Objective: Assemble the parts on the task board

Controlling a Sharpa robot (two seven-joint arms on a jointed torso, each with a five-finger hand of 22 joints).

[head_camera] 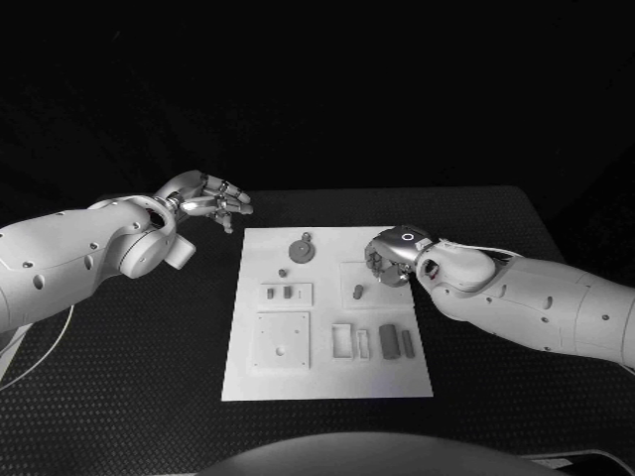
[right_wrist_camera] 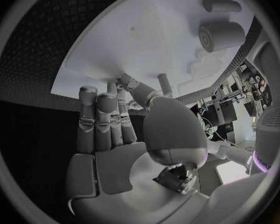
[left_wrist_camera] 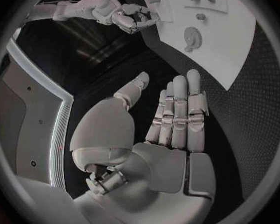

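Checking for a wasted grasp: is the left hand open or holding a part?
Open. The left hand holds nothing; its fingers stand straight and apart from the thumb, off the task board.

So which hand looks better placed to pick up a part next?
Probably the right hand: it hovers over the task board beside a small part. The left hand is open, off the board's far corner.

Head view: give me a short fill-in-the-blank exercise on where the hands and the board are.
1. The task board is ____ in colour.
2. The left hand is off the board, above the black ____.
3. The right hand is over the board's ____ edge, as the robot sees it.
4. The left hand holds ____.

Missing words: white; table; right; nothing
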